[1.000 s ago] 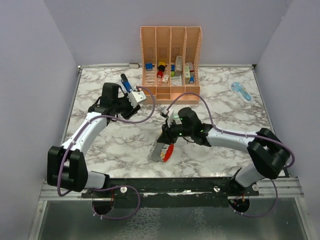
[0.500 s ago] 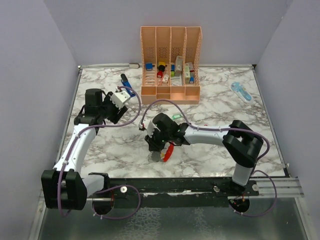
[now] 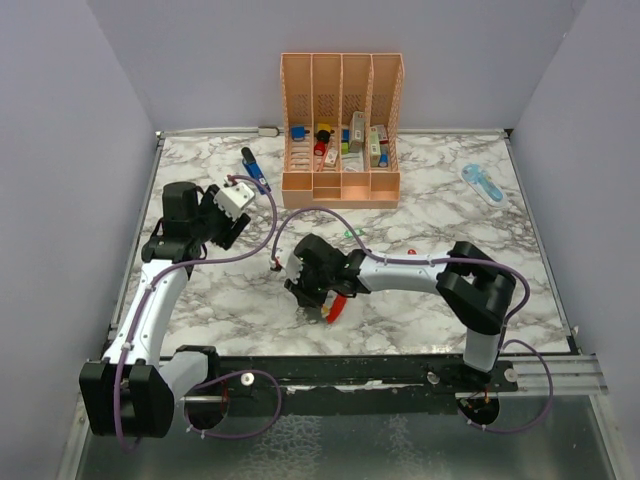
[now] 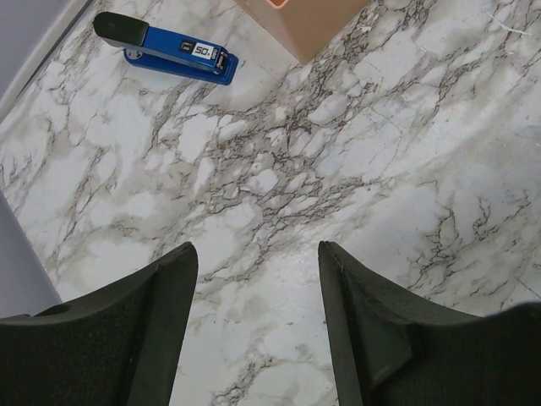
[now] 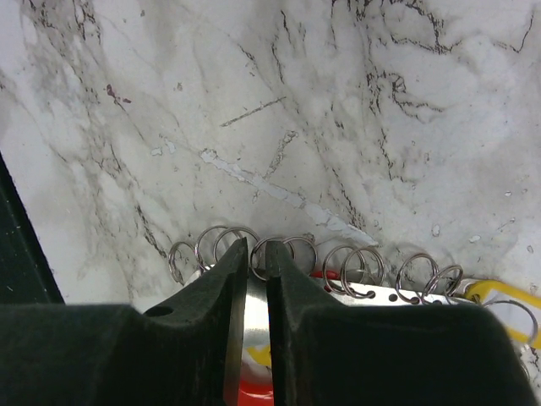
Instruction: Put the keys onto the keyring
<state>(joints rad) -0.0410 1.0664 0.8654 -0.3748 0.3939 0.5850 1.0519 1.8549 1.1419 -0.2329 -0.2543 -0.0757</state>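
The keyring (image 3: 338,306) is a red curved clip with a silver plate (image 5: 397,294) carrying a row of split rings (image 5: 352,264). It lies on the marble near the front centre. My right gripper (image 3: 307,293) is down on it. In the right wrist view the gripper (image 5: 256,247) is nearly shut, with the jaws over the silver plate. A yellow piece (image 5: 499,296) shows at the plate's right end. A green key (image 3: 350,233) and a small red key (image 3: 411,250) lie on the table behind. My left gripper (image 3: 225,228) is open and empty over bare marble (image 4: 258,249).
A peach slotted organizer (image 3: 342,130) with small coloured items stands at the back centre; its corner (image 4: 304,21) shows in the left wrist view. A blue stapler (image 3: 254,167) (image 4: 169,55) lies left of it. A light-blue tool (image 3: 483,184) lies at the back right.
My right gripper has moved left and down onto the keyring and narrowed its jaws over the plate. My left arm has pulled back to the left, away from the organizer.
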